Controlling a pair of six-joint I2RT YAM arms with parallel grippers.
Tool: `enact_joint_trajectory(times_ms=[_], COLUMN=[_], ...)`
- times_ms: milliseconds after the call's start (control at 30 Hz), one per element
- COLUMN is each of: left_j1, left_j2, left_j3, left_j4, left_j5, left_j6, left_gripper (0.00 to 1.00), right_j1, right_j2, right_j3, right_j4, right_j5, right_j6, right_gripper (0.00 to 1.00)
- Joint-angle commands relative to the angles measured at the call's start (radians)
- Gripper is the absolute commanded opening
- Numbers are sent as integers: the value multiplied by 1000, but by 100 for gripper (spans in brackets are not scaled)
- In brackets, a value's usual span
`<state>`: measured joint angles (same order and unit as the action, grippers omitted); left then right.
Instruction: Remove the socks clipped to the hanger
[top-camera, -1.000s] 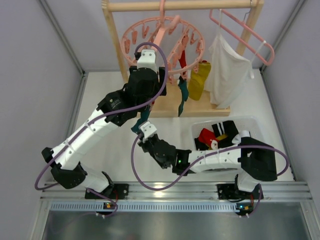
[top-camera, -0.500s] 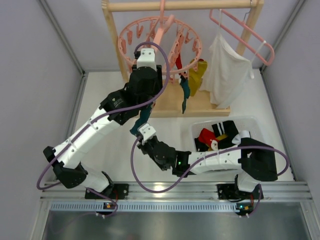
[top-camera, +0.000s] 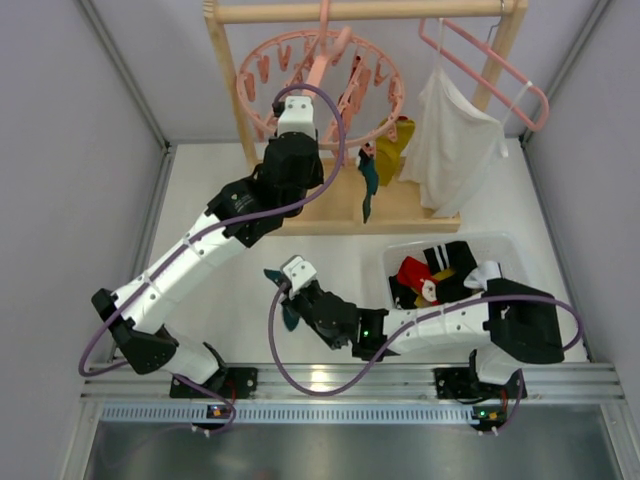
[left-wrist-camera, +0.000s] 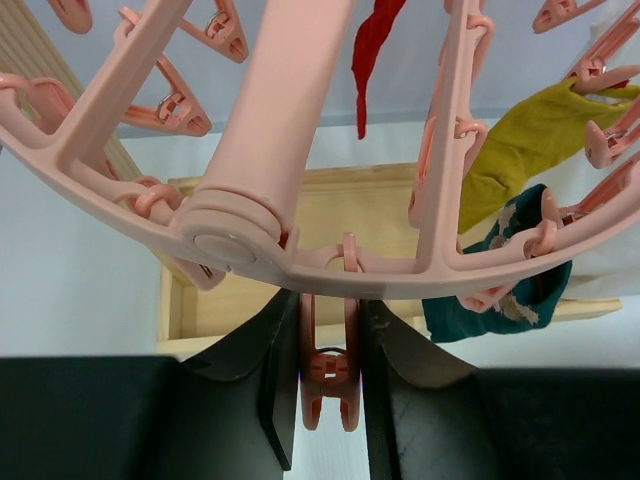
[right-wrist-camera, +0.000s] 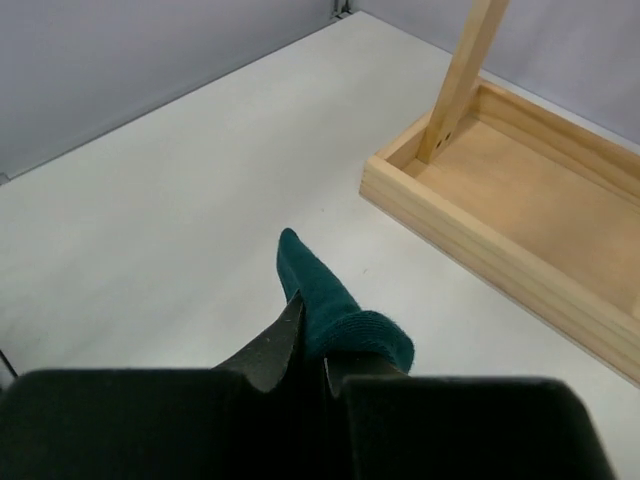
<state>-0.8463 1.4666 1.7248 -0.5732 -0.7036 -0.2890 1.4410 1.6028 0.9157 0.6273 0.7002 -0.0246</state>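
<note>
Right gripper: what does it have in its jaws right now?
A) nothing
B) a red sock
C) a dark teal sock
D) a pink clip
C: in the right wrist view the right gripper is shut on the foot of a dark teal sock, which hangs over the white table, away from the hanger.

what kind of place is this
Likely a robotics lab test cell, not a home: grey partition walls box in a white table, with a wooden rack holding a pink clip hanger as staged laundry.
</note>
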Motion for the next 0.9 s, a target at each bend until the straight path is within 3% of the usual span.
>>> enact_joint_trajectory(times_ms=[0,167,267,367,433,633,867], left_j1=[4,4,4,4,4,4,4], left_j2=[-28,-113,-178,-253,-328,-541,-730], left_j3=[-22,-103,-155,-232,-310,-522,-699], left_j4=[59,61,59,59,58,55,29], left_j5=[9,44,70,87,88,69,95], left_j6=[-12,-53,-73,-98,-121,-141,-154], left_gripper=[25,60,65,78,98,98,98], right_j1=[48,56,44,13,-25,-163,-364], right_j2=[-90,-263,-372,-470,-520,-751,-839], right_j3=[-37,-90,-100,-83,-78,-110,-199], right_j4=[57,-142,-335,-556,-712,-961,-1066], right_j5=[27,100,142,171,174,167,55], right_j6=[9,127,190,268,323,417,462], right_gripper=[0,0,0,0,0,0,0])
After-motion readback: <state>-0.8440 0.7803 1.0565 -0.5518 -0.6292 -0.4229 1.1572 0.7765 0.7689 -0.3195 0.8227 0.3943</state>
